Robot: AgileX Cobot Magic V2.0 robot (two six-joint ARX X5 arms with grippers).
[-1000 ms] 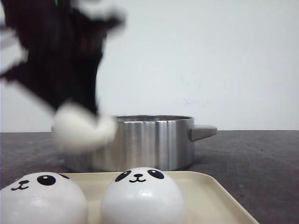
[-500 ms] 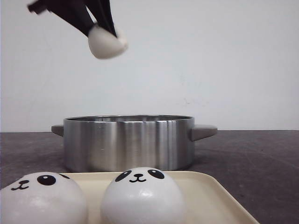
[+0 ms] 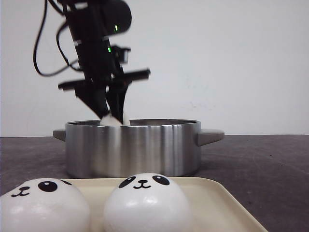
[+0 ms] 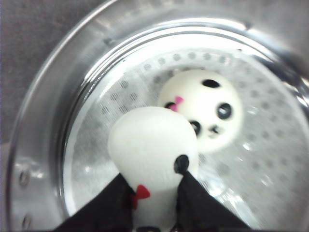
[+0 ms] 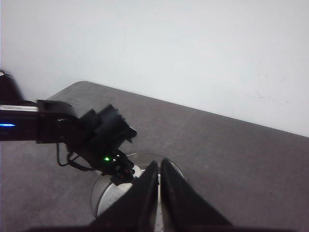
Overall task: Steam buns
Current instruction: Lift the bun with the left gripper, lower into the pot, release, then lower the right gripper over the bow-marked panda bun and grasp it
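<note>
White, smooth-skinned and dome-shaped, the buns appear soft and light; the held bun (image 4: 153,157) looks pinched narrow where the left gripper (image 4: 155,203) clamps it, so judge it compliant and easily marked. The fingers (image 4: 198,205) are closed on its lower sides, the bun hanging just inside the rim of the steel pot (image 3: 133,147); a second bun (image 4: 207,108) already lies face-up on the perforated steamer plate (image 4: 120,96), just beside the held one. Two further buns (image 3: 147,203) sit on the cream tray (image 3: 217,198) in front of the pot. Recommended hold: opposite sides at the widest part, light pressure only, since the glossy skin may slip and firm squeezing would deform it. The right gripper (image 5: 155,193) hovers high with its fingers almost together, holding nothing.
</note>
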